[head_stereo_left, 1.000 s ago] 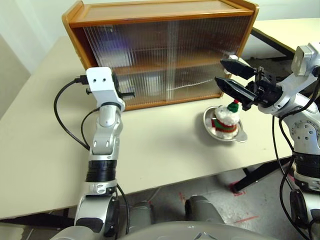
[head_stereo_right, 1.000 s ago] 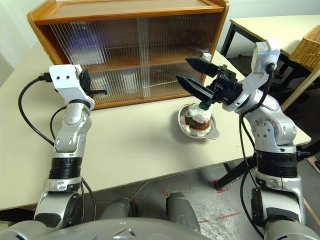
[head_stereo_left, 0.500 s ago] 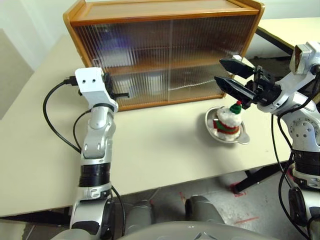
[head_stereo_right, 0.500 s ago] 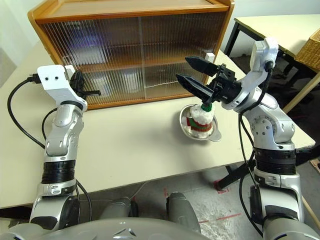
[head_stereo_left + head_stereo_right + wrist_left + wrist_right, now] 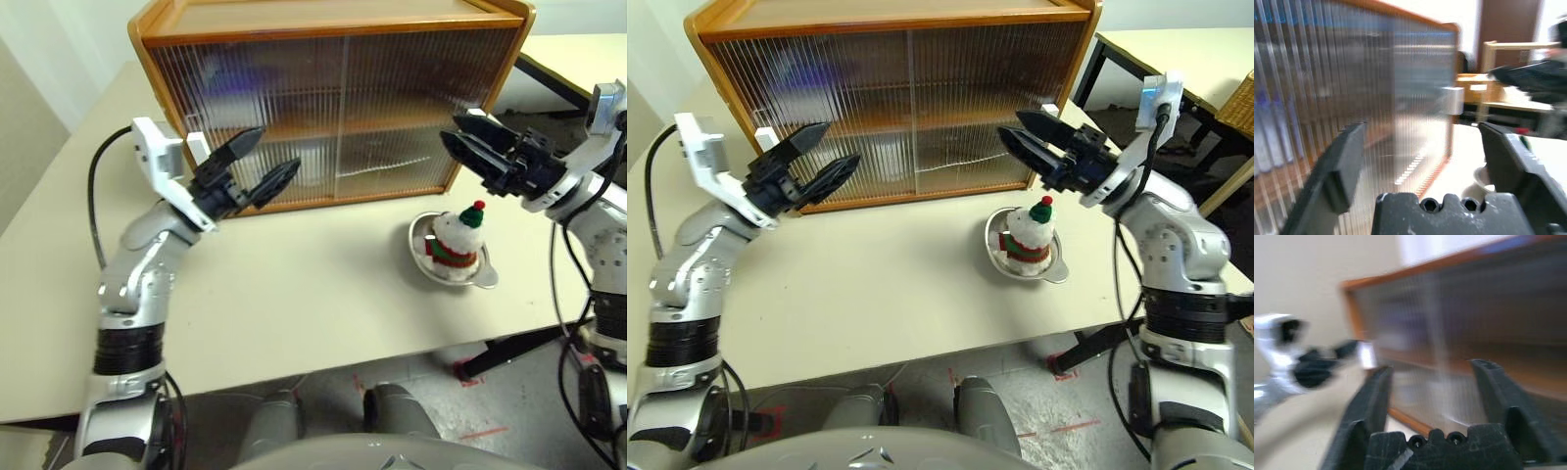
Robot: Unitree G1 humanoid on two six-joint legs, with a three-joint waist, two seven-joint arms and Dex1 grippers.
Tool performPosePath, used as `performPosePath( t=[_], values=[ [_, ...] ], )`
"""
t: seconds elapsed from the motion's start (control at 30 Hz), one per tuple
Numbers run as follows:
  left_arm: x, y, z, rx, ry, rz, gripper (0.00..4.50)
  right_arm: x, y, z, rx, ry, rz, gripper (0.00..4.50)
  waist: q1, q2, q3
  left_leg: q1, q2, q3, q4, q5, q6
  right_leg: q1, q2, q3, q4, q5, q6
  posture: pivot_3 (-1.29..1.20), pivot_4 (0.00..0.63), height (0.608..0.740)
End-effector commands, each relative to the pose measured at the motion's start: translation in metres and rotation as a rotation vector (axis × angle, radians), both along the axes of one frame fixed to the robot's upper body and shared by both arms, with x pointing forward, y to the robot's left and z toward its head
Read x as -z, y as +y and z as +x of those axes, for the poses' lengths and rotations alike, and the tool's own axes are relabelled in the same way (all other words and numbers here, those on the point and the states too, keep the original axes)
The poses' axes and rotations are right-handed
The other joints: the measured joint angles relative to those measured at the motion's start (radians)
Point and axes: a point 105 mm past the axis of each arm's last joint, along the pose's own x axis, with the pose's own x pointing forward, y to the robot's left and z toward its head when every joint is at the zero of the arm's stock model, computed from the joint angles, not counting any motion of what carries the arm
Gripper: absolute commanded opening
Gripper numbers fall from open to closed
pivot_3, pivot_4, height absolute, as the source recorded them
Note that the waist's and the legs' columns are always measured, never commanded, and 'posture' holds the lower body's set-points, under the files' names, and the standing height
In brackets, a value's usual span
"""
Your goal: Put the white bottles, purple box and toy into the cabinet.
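The cabinet (image 5: 333, 93) stands at the back of the table with both ribbed doors shut. Through them I see a purple blur on the upper shelf and a whitish blur on the lower one. I cannot make out the white bottles or the purple box. The toy (image 5: 454, 238), white plush with a green hat and red pompom, sits upright in a steel bowl. My left gripper (image 5: 276, 149) is open and empty in front of the cabinet's lower left door, beside a white handle (image 5: 196, 147). My right gripper (image 5: 453, 127) is open and empty, above and just behind the toy.
The steel bowl (image 5: 482, 274) lies near the table's front right edge. A second table (image 5: 1176, 49) and a wicker basket (image 5: 1244, 98) stand beyond the cabinet's right end. A black cable (image 5: 96, 186) loops off my left wrist.
My left gripper has opened and swung round to point right along the cabinet front. My right gripper has moved right, off the toy, and its fingers have narrowed.
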Motion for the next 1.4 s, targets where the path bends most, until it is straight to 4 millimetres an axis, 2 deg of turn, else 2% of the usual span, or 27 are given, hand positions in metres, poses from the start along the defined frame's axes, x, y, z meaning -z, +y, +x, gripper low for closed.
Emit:
performPosePath(
  t=[0.03, 0.17, 0.2, 0.37, 0.7, 1.03, 1.27, 1.4],
  values=[
    [-0.002, 0.007, -0.007, 0.086, 0.014, 0.006, 4.5, 0.009, -0.032, 0.007, 0.188, 0.032, -0.092, 2.01, 0.0, 0.0, 0.0, 0.0, 0.0, 0.0, 0.0, 0.0, 0.0, 0.0, 0.0, 0.0, 0.0, 0.0, 0.0, -0.03, 0.0, 0.74],
    [-0.004, 0.015, -0.013, 0.117, 0.031, 0.007, 4.5, 0.015, -0.052, 0.013, 0.319, 0.061, -0.184, 0.35, 0.0, 0.0, 0.0, 0.0, 0.0, 0.0, 0.0, 0.0, 0.0, 0.0, 0.0, 0.0, 0.0, -0.001, 0.001, -0.02, 0.0, 0.74],
    [-0.004, 0.016, -0.014, 0.119, 0.034, 0.006, 4.5, 0.016, -0.054, 0.015, 0.331, 0.081, -0.184, 0.05, -0.001, 0.0, 0.0, 0.0, 0.0, 0.0, 0.0, 0.0, 0.0, 0.0, 0.0, 0.0, 0.0, -0.001, 0.001, -0.02, 0.0, 0.74],
    [-0.006, 0.014, -0.021, 0.128, 0.04, -0.032, 4.5, 0.025, -0.067, 0.04, 0.443, 0.168, -0.24, 0.02, -0.008, 0.0, 0.0, 0.002, 0.0, 0.001, 0.0, 0.0, 0.001, 0.001, 0.0, 0.001, 0.001, 0.0, 0.001, -0.01, 0.0, 0.74],
    [-0.006, 0.015, -0.024, 0.101, 0.026, -0.042, 4.5, 0.037, -0.063, 0.071, 0.499, 0.238, -0.341, 0.02, 0.001, 0.0, 0.0, 0.002, 0.0, 0.001, 0.0, 0.001, 0.001, 0.002, 0.0, 0.001, 0.001, 0.0, 0.001, 0.03, 0.0, 0.74],
    [-0.006, 0.014, -0.023, 0.093, 0.018, -0.047, 4.5, 0.038, -0.066, 0.087, 0.512, 0.254, -0.35, 0.02, 0.0, 0.0, 0.0, 0.002, 0.0, 0.001, 0.0, 0.001, 0.001, 0.002, 0.0, 0.001, 0.002, 0.0, 0.0, 0.03, 0.0, 0.74],
    [-0.007, 0.011, -0.021, 0.097, 0.013, -0.056, 4.5, 0.036, -0.058, 0.096, 0.496, 0.242, -0.348, 0.02, 0.0, 0.0, 0.0, 0.003, 0.0, 0.001, 0.0, 0.001, 0.001, 0.002, 0.0, 0.001, 0.002, 0.001, -0.001, 0.03, 0.0, 0.74],
    [-0.007, 0.01, -0.021, 0.1, 0.012, -0.059, 4.5, 0.035, -0.047, 0.1, 0.47, 0.235, -0.348, 0.02, -0.003, 0.0, 0.0, 0.003, 0.0, 0.001, 0.0, 0.001, 0.001, 0.002, 0.0, 0.002, 0.002, 0.001, -0.002, 0.03, 0.0, 0.74]
  ],
)
